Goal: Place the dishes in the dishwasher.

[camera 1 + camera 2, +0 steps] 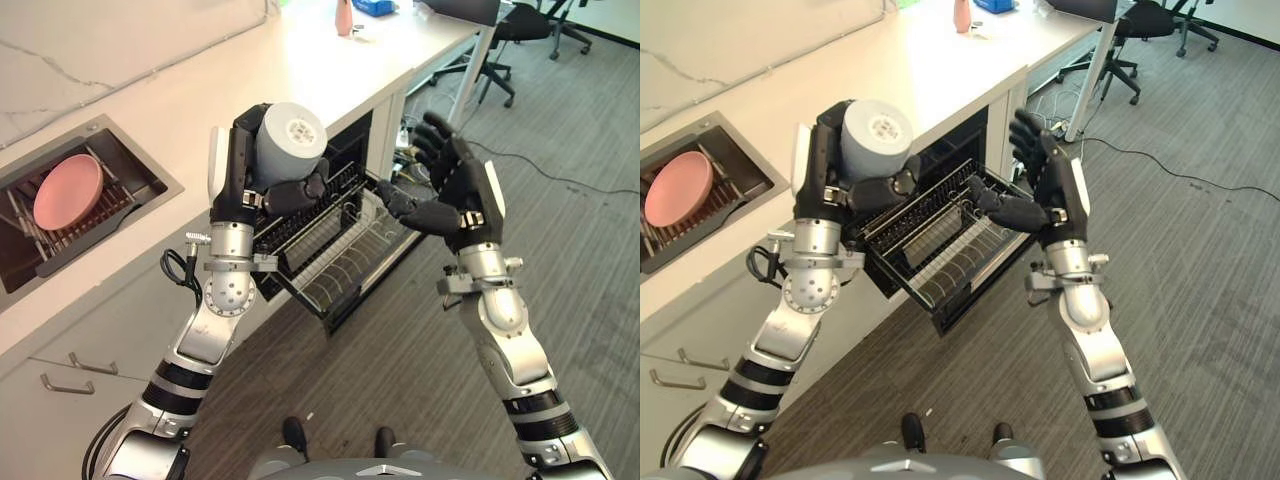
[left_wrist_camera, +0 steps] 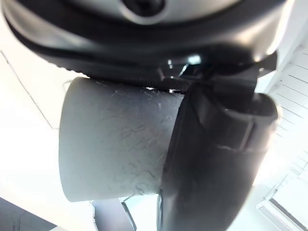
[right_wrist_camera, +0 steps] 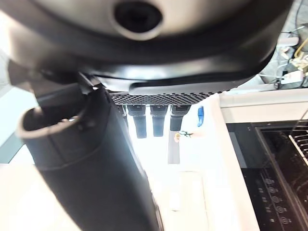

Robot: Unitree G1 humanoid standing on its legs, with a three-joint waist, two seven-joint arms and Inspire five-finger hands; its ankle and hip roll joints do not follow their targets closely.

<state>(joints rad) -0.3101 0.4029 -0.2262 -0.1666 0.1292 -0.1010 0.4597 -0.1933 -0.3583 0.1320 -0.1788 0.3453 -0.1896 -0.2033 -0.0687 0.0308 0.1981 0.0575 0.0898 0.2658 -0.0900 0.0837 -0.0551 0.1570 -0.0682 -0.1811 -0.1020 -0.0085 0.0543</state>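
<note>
My left hand (image 1: 250,170) is raised above the counter's front edge, shut on a grey cup (image 1: 289,141) whose base faces me. The cup's grey wall (image 2: 115,144) sits against the palm, with the thumb (image 2: 211,159) across it. Below and to the right, the dishwasher's wire rack (image 1: 335,240) is pulled out of the open machine. My right hand (image 1: 455,190) is held up open beside the rack's far end, palm towards the cup, its fingers (image 3: 154,118) straight. A pink plate (image 1: 67,191) lies flat on the sink rack at the left.
The white counter (image 1: 300,60) runs back to a pink bottle (image 1: 344,17) and a blue object (image 1: 375,7). Office chairs (image 1: 520,30) stand on the grey carpet at the back right. A black cable (image 1: 560,180) lies across the carpet.
</note>
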